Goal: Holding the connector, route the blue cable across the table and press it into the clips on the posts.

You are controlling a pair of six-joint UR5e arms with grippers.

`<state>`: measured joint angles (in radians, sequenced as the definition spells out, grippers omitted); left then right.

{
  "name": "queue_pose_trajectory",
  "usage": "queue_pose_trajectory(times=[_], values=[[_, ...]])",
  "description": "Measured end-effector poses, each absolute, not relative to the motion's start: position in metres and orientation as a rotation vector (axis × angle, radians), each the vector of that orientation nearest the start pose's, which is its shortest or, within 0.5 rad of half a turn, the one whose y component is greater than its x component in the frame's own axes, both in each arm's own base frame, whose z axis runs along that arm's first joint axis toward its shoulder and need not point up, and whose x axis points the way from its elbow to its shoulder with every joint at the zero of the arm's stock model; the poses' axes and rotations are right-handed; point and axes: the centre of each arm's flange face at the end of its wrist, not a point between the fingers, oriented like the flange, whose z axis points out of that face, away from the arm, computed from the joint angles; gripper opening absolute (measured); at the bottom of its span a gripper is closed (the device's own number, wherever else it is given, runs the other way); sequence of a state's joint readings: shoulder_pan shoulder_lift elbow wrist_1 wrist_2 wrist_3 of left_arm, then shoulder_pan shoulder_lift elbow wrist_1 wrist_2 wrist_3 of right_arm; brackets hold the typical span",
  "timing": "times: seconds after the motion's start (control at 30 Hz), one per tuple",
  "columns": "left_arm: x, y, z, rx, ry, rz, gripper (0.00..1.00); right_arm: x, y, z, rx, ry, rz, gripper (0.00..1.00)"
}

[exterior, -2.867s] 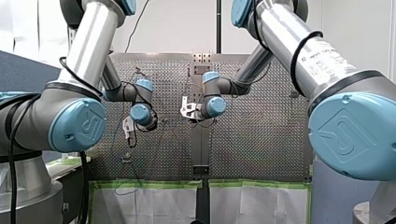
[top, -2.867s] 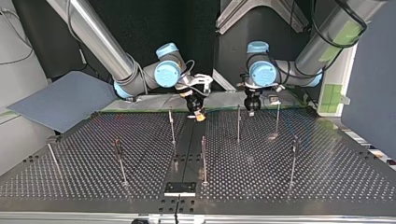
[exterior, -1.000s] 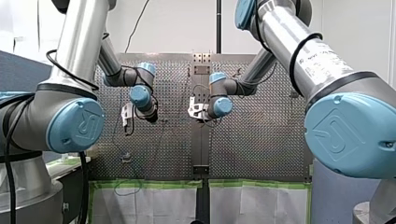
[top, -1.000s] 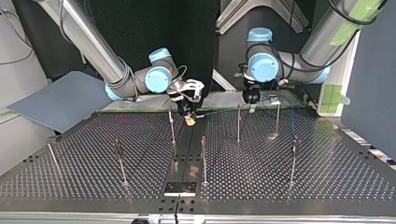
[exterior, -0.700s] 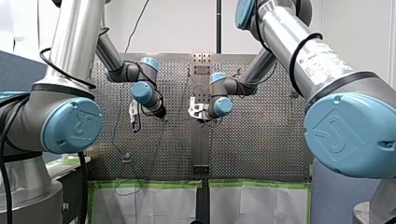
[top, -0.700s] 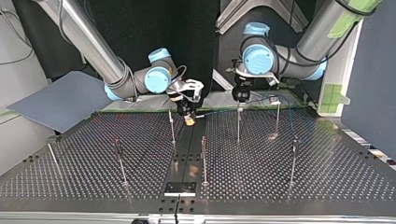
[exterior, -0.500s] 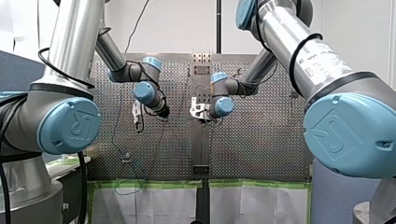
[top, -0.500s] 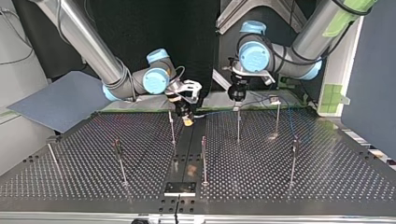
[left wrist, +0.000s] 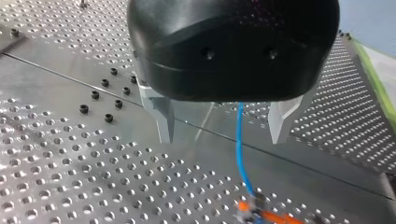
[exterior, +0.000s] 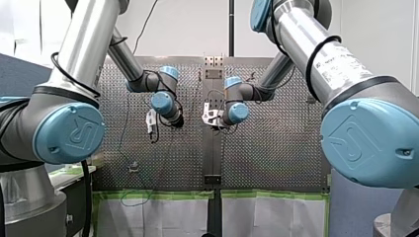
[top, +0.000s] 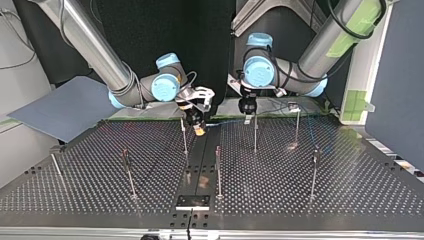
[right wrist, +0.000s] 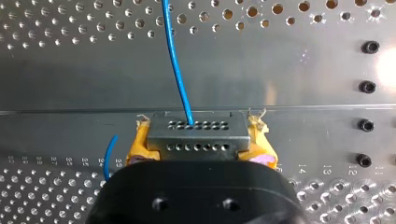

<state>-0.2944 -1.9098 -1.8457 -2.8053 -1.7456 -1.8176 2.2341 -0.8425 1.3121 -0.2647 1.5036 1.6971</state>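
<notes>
— Where is the connector (right wrist: 197, 135)?
— It is clamped between the yellow pads (right wrist: 139, 145) of my right gripper (top: 199, 129), in the upper middle of the top view, low over the table (top: 350, 200). Its long axis runs from pad to pad.
— And the blue cable (right wrist: 176, 65)?
— It leaves the connector's holed face and runs straight ahead of those fingers. It then passes between the metal fingers of my left gripper (left wrist: 223, 128), which are spread wide and touch nothing.
— Anything in the way?
— A thin post (top: 255, 132) stands just beside my left gripper, and a second post (top: 184, 135) stands beside my right.
</notes>
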Motion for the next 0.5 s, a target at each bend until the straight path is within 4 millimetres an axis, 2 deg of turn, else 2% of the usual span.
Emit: queue_pose_trajectory(times=[0.13,0.33,0.5], values=[[0.478,-0.271,0.218,-0.078,1.841,-0.213,1.00,0.547,-0.473,0.184,-2.507,1.336,-2.174,0.00],[0.491,-0.283,0.209,-0.063,1.864,-0.191,1.00,0.547,-0.473,0.184,-2.506,1.335,-2.174,0.00],[0.510,-0.291,0.201,-0.092,1.837,-0.180,1.00,0.547,-0.473,0.185,-2.506,1.334,-2.174,0.00]])
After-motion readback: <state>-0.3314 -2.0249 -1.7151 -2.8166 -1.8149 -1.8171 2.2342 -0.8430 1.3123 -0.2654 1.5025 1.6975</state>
